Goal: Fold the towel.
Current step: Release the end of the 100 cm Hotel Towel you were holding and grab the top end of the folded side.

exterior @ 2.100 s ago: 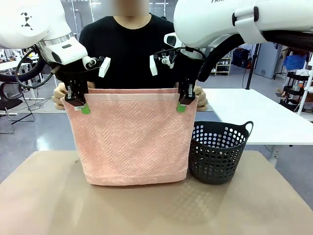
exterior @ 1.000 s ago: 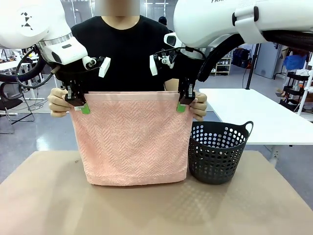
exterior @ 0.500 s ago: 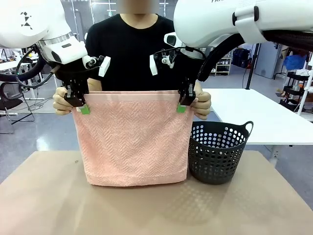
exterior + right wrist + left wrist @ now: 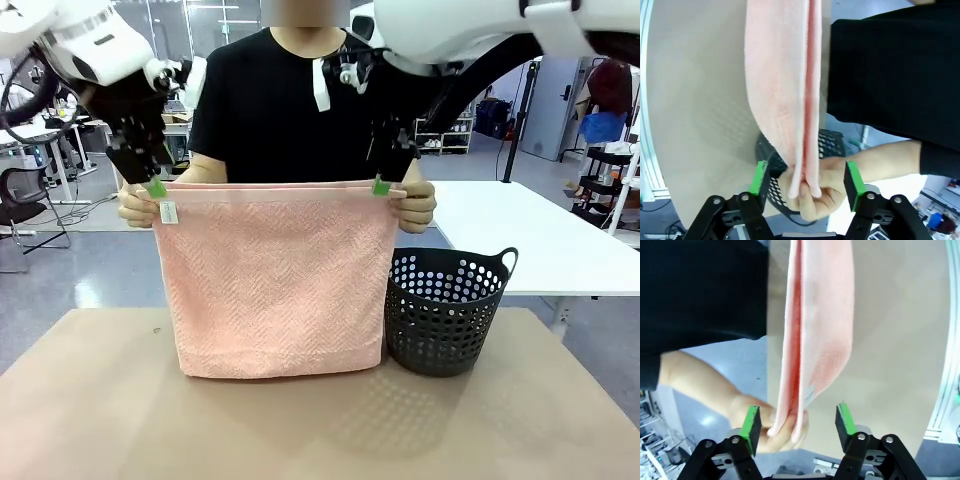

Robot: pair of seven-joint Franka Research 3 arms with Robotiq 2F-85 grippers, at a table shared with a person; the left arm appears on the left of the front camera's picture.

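The pale pink towel (image 4: pixel 270 280) hangs doubled over, its lower edge resting on the table. A person's hands (image 4: pixel 135 205) (image 4: pixel 415 208) pinch its two top corners. My left gripper (image 4: pixel 153 187) hovers just above the top left corner, near the white tag (image 4: pixel 168 212). In the left wrist view the left gripper (image 4: pixel 797 422) is open, its green pads standing either side of the towel (image 4: pixel 815 315) without touching it. My right gripper (image 4: pixel 380 185) sits above the top right corner. It too is open (image 4: pixel 806 179), straddling the towel (image 4: pixel 780 75) and the person's hand (image 4: pixel 815 192).
A dark perforated basket (image 4: pixel 445 310) stands on the brown table (image 4: pixel 320 430) just right of the towel, close to its edge. The person stands at the far side behind the towel. A white table (image 4: pixel 540 230) lies at the back right.
Both grippers have opened, let go of the towel's top corners and lifted slightly. The person's hands now hold those corners, and the towel still hangs in place.
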